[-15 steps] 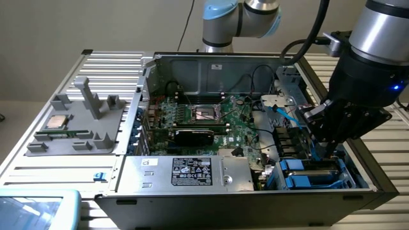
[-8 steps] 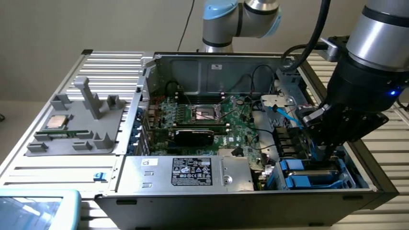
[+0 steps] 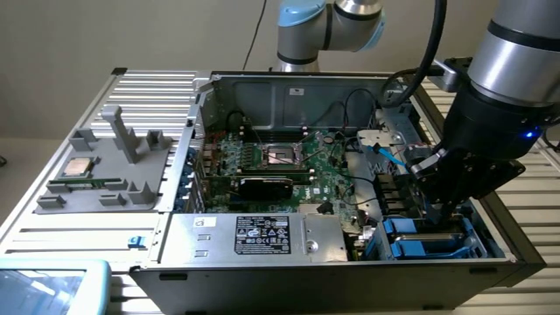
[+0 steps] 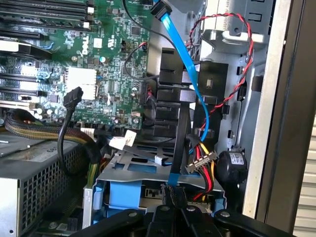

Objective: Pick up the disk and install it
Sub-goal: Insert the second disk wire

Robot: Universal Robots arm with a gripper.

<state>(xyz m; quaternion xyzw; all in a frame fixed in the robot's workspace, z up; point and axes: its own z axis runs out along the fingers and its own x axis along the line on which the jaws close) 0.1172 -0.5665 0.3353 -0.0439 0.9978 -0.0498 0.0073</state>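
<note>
Exterior view, tool (image 3: 444,213) lowered over blue-bracketed disk (image 3: 429,239) in bay

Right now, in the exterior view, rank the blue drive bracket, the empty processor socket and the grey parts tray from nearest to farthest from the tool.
1. Blue drive bracket, in the case's bay directly below the tool.
2. Empty processor socket, mid-motherboard, towards the exterior view's left.
3. Grey parts tray, outside the case at the exterior view's far left.
</note>
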